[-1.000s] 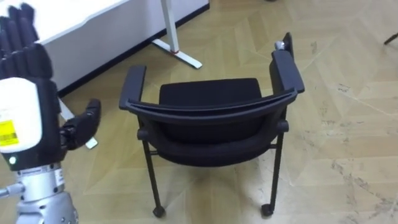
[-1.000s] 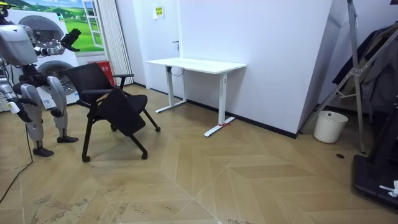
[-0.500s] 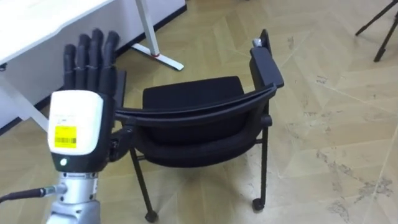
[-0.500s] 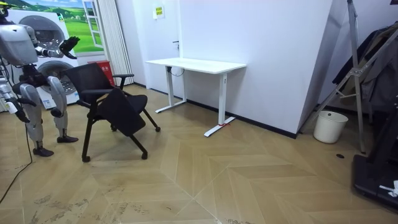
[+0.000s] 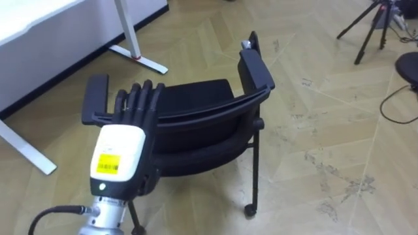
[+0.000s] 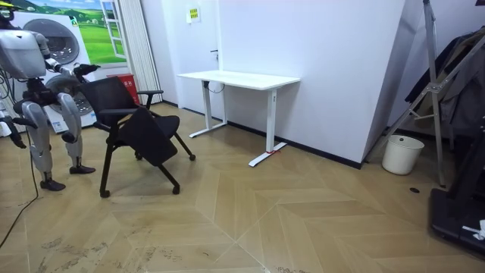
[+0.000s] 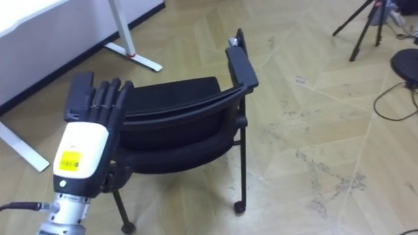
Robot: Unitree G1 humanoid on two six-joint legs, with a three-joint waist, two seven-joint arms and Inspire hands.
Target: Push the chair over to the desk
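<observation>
A black chair with armrests and small castors stands on the wooden floor with its back towards me, also in the right eye view. My left hand is open, back of the hand up. Its straight fingers reach the top rail of the backrest beside the left armrest. Seen from the room camera, I stand behind the chair at the room view's left, left hand stretched to its back. My right hand hangs low at my side.
A white desk stands beyond the chair on the left, its foot close to the seat. Tripod legs and a dark round base lie far right. A white bucket sits by the wall.
My left hand has come down and forward from a raised position to the chair's top rail. The eye view has swung to the right. The chair stays put in the room view.
</observation>
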